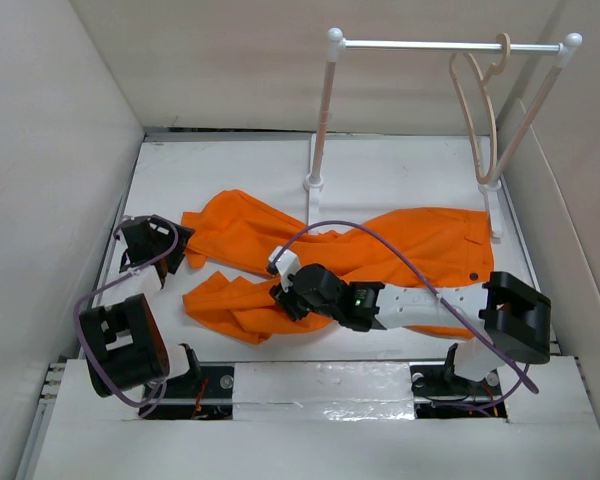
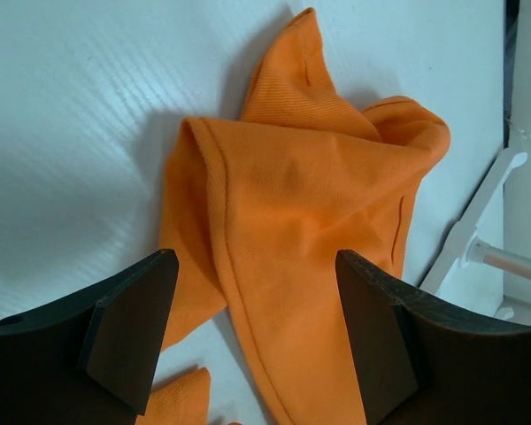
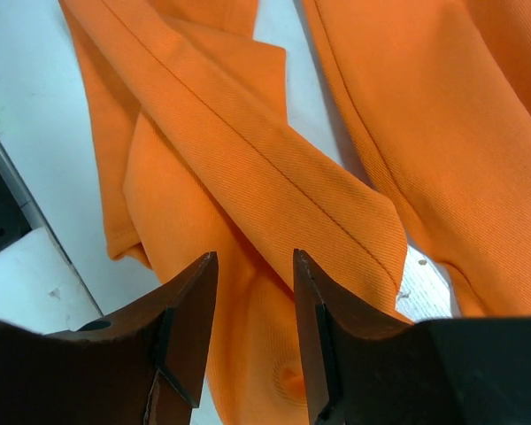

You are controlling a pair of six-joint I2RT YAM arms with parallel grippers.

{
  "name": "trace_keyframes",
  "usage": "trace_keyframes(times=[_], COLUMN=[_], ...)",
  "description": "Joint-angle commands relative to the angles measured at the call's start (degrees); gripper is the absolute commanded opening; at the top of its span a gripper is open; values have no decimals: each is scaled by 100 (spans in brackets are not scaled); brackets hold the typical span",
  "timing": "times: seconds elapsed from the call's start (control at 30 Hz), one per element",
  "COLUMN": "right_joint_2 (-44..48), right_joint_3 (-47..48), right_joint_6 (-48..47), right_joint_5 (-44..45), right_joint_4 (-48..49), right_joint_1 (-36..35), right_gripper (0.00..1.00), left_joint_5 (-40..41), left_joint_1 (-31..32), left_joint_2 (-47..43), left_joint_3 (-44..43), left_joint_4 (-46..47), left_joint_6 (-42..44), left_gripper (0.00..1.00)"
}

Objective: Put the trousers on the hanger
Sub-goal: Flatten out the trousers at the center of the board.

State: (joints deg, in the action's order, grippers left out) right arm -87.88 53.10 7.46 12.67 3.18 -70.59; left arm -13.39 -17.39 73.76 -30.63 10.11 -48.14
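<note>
Top external: trousers (image 1: 420,240) partly beneath right arm (image 1: 410,303)

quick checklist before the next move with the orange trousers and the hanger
1. Left gripper open over the bright orange cloth trousers: ok.
2. Right gripper hold on a trouser fold: not ok; cloth sits below the parted jaws.
3. Trousers lying flat: not ok, legs crumpled and folded.
4. Thin pale wooden hanger in hand: not ok, it hangs on the white metal rail, away from both grippers.
</note>
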Motion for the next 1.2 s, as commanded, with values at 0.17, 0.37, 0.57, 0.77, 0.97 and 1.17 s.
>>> trace_keyframes(times=[0.17,0.37,0.57,0.77,0.97,1.17], right_joint_2=[-10,34,148,148,130,429], right_joint_3=[209,253,253,139,69,-186], right_joint_6=[27,80,89,150,238,264], right_joint_5=[324,456,509,640,763,912], right_joint_4=[455,438,420,429,535,737], right_joint_1=[-175,-227,-341,-394,-394,-394], right_gripper=[30,30,27,12,10,21], left_joint_5=[-252,-121,21,-6,-6,-24], left_joint_1=[-28,-28,24,25,130,908], left_joint_2=[288,552,675,956,1027,-70], left_joint_3=[-268,-224,-259,-417,-409,-933], left_joint_4=[694,791,1019,1485,1705,1592], left_joint_6=[-82,-213,-318,-328,-363,-267], left_gripper=[61,59,53,38,10,0])
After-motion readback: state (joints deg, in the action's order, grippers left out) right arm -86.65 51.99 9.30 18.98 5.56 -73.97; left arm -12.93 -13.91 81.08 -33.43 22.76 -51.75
